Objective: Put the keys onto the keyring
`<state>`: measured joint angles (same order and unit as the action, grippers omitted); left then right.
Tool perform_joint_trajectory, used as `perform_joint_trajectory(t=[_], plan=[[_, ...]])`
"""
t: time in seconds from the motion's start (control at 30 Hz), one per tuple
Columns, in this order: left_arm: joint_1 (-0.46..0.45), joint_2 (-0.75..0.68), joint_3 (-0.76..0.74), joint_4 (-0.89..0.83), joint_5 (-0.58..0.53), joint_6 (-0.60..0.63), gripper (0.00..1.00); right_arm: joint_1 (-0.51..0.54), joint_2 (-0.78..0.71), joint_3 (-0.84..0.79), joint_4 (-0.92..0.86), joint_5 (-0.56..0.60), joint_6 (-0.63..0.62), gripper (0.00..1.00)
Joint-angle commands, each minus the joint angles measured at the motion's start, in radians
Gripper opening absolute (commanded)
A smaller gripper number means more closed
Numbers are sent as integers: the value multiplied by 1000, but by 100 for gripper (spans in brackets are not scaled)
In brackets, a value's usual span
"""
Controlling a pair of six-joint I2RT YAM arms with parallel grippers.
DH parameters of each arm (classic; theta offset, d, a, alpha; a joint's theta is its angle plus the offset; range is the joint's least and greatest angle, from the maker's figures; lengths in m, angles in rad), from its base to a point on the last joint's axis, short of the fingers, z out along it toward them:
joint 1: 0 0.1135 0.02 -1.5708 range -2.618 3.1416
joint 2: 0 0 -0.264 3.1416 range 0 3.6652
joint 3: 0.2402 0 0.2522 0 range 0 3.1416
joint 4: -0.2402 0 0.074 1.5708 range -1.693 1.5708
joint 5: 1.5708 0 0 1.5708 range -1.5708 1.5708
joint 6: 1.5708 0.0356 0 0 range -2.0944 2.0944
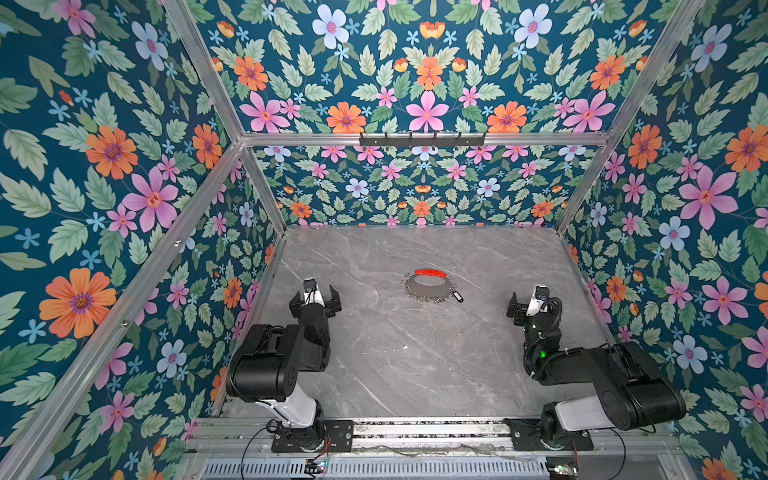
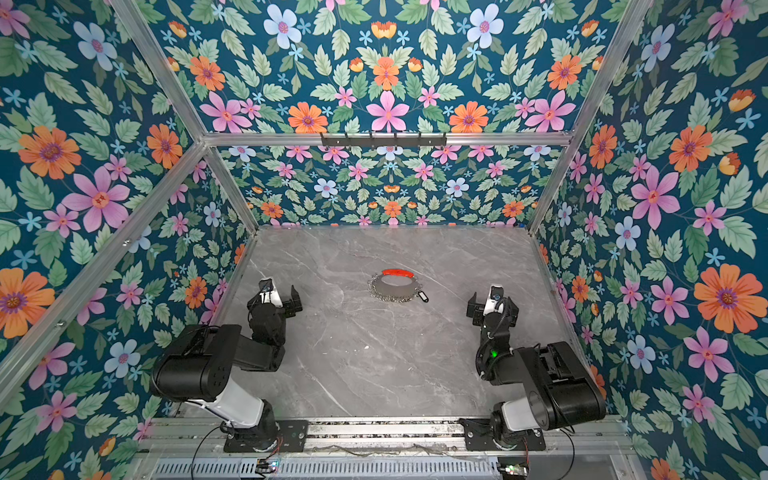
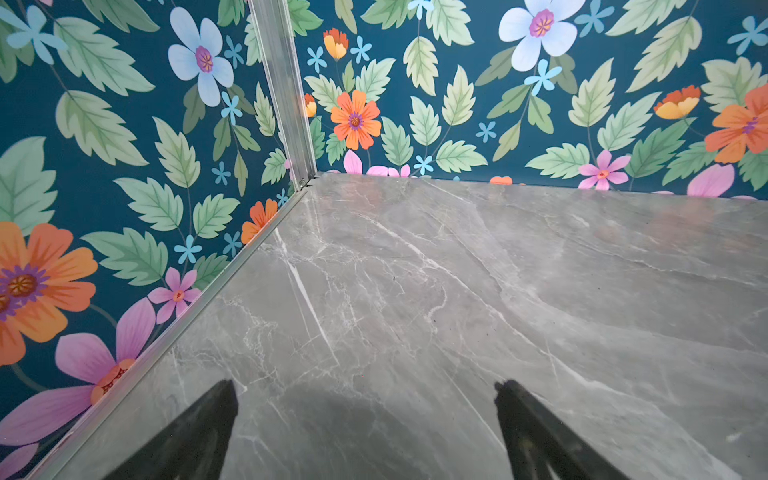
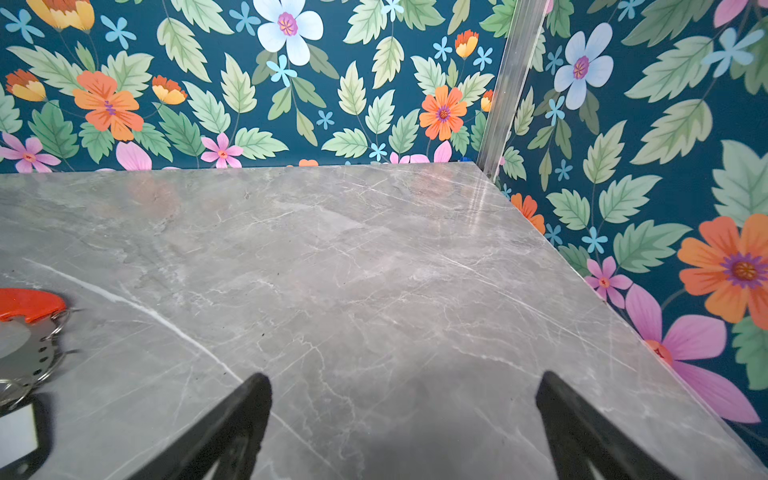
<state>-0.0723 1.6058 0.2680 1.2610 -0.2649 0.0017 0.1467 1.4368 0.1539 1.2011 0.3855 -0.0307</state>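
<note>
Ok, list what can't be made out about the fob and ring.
Key fob: too small in both top views to tell whether it is linked to the keyring.
Right wrist view: frame edge cuts off both.
Left wrist view: neither shows.

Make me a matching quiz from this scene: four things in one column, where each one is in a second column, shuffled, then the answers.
Things:
1. fob
2. red bar
3. left tool
4. hook rack

Places:
A. on the rail at the back
B. open, above bare table on the robot's left side
C. along the keyring's far arc
D. on the table at the keyring's near right edge

Pairs: 1-D, 2-C, 3-B, 4-A
</note>
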Motion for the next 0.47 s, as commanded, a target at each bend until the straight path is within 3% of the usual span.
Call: perform_joint_trajectory(t=[0.0, 0.23, 0.4, 0.43], plan=[[0, -1, 4, -3, 4, -8, 100, 1, -1, 4, 48, -1, -5, 99], [0, -1, 3, -5, 5, -9, 100, 1, -13, 34, -25, -22, -8, 99], [0, -1, 4, -5, 4, -9, 100, -37, -46, 127, -275, -127, 10, 99], [0, 0, 4, -5, 5, -9, 100, -37, -43, 118, -251, -127, 9, 99]])
